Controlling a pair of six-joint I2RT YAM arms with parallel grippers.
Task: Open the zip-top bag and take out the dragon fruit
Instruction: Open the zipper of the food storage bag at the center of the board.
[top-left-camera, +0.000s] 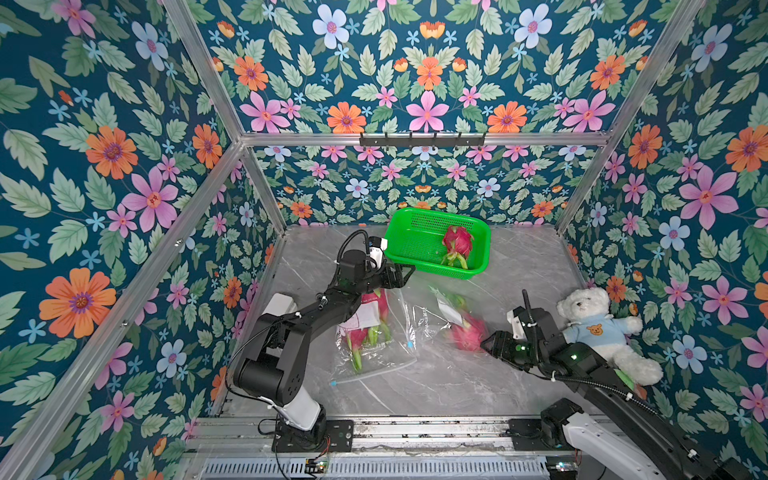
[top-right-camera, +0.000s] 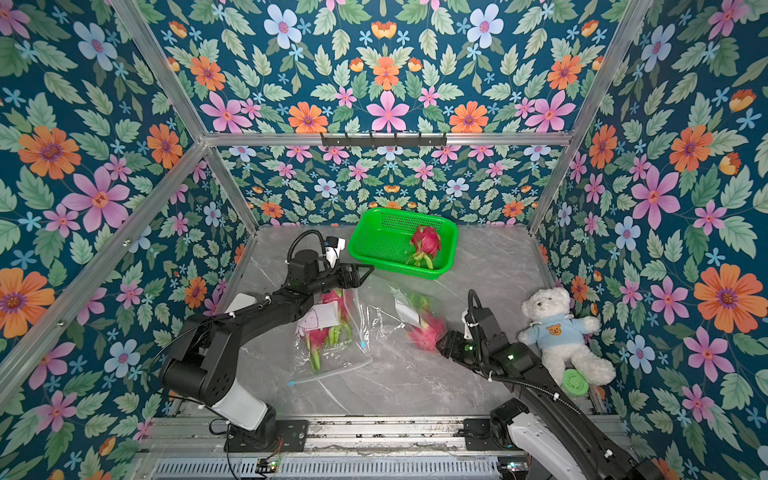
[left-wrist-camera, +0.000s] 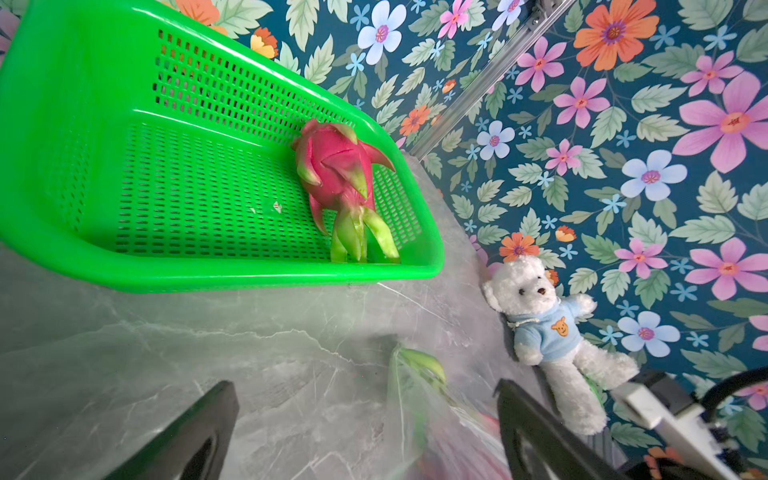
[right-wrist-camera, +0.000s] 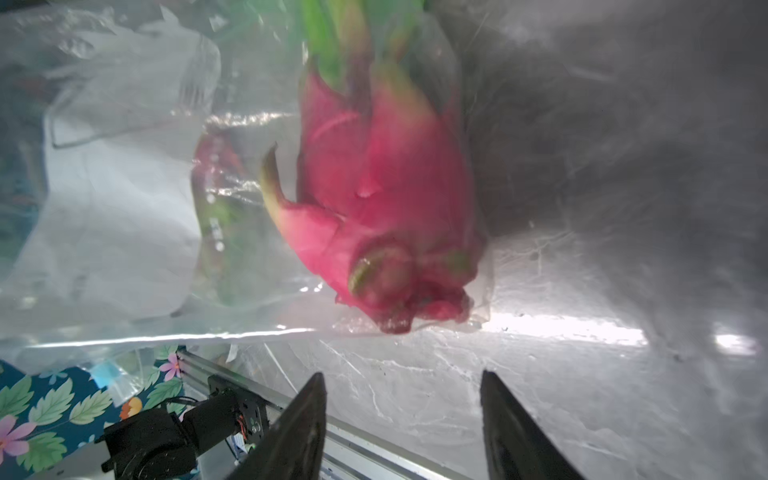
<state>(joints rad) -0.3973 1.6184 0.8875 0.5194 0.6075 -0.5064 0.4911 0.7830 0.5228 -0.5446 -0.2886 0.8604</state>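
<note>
A clear zip-top bag (top-left-camera: 419, 320) (top-right-camera: 376, 316) lies spread on the marble table. Two dragon fruit (top-left-camera: 358, 336) sit in its left part, under my left arm. Another dragon fruit (top-left-camera: 467, 334) (right-wrist-camera: 386, 187), blurred, sits in a second clear bag to the right. One more dragon fruit (top-left-camera: 457, 243) (left-wrist-camera: 336, 166) lies in the green basket (top-left-camera: 436, 268) at the back. My left gripper (top-left-camera: 409, 274) (left-wrist-camera: 365, 386) hangs open by the basket's front left rim, holding nothing. My right gripper (top-left-camera: 484, 344) (right-wrist-camera: 403, 375) is open just short of the blurred fruit, empty.
A white teddy bear (top-left-camera: 594, 328) in a blue shirt lies against the right wall, beside my right arm. A green disc (top-right-camera: 575, 382) shows under the bear. A black hook rail (top-left-camera: 422, 139) is on the back wall. Bare marble (top-left-camera: 436, 382) lies in front of the bags.
</note>
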